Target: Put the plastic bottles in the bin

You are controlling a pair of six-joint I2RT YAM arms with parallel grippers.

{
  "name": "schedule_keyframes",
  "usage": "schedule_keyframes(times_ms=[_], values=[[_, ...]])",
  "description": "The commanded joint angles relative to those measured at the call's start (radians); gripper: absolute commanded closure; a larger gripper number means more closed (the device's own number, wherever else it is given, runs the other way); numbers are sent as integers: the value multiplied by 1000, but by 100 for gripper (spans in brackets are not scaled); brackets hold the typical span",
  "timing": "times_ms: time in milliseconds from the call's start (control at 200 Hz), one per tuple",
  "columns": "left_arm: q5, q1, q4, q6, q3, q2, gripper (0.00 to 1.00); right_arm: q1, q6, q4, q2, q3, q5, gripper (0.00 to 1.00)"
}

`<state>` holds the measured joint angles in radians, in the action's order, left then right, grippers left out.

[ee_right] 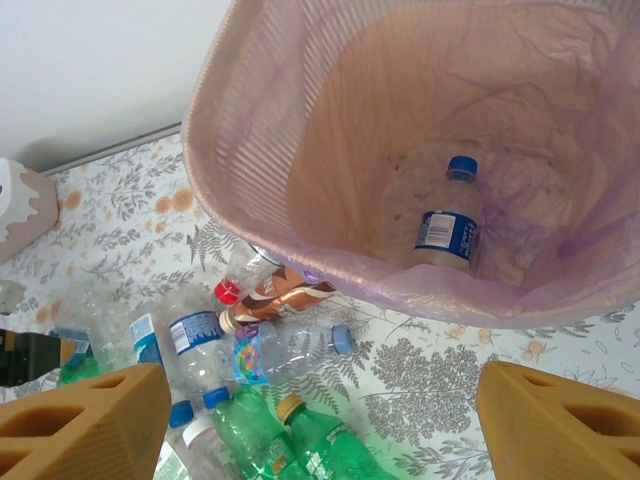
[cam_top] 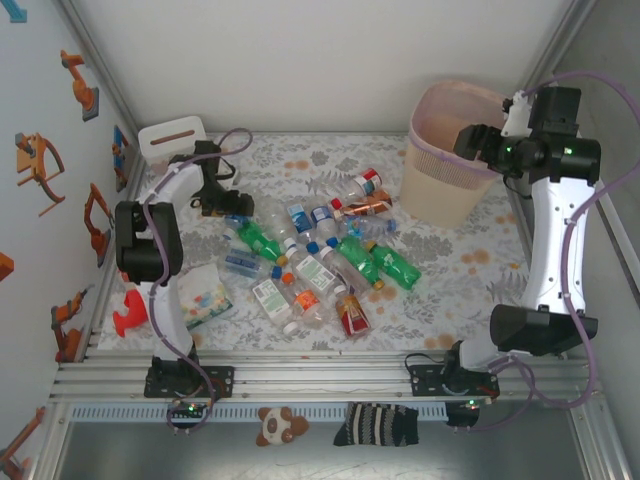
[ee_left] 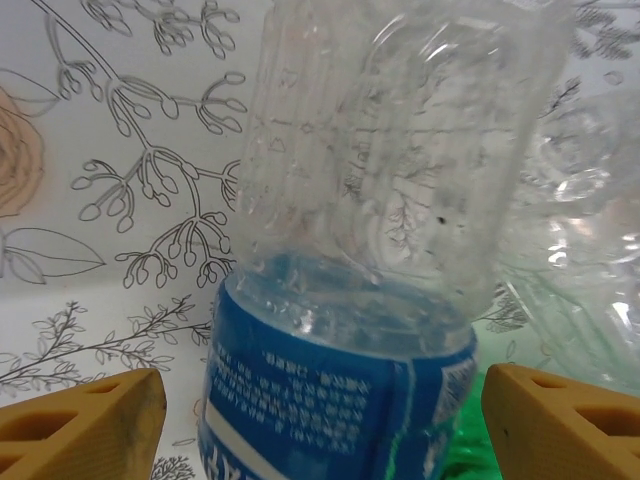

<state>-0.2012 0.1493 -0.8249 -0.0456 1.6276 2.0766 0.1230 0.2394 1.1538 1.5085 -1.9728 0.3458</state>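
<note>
The left claw (ee_left: 320,375) is open, one finger each side of a clear blue-label bottle (ee_left: 400,200) lying on the desk (ee_left: 100,150). Go lower, then squeeze its middle softly (it looks squashy). The right claw (ee_right: 320,400) hangs open and empty over the bin (ee_right: 230,200).

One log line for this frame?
left gripper open, astride blue-label bottle | right gripper open over bin | blue-cap bottle in bin | other bottles on table
</note>
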Motion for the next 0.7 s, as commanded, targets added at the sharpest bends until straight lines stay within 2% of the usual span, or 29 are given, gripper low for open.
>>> schedule_keyframes(times_ms=[0, 441, 696], values=[[19, 1, -57, -26, 36, 28, 20, 3, 10, -14, -26, 16, -13, 21], [65, -49, -46, 55, 63, 63, 30, 3, 11, -43, -45, 82, -7, 21], [35, -70, -53, 62, 52, 66, 30, 3, 20, -58, -53, 95, 1, 22]])
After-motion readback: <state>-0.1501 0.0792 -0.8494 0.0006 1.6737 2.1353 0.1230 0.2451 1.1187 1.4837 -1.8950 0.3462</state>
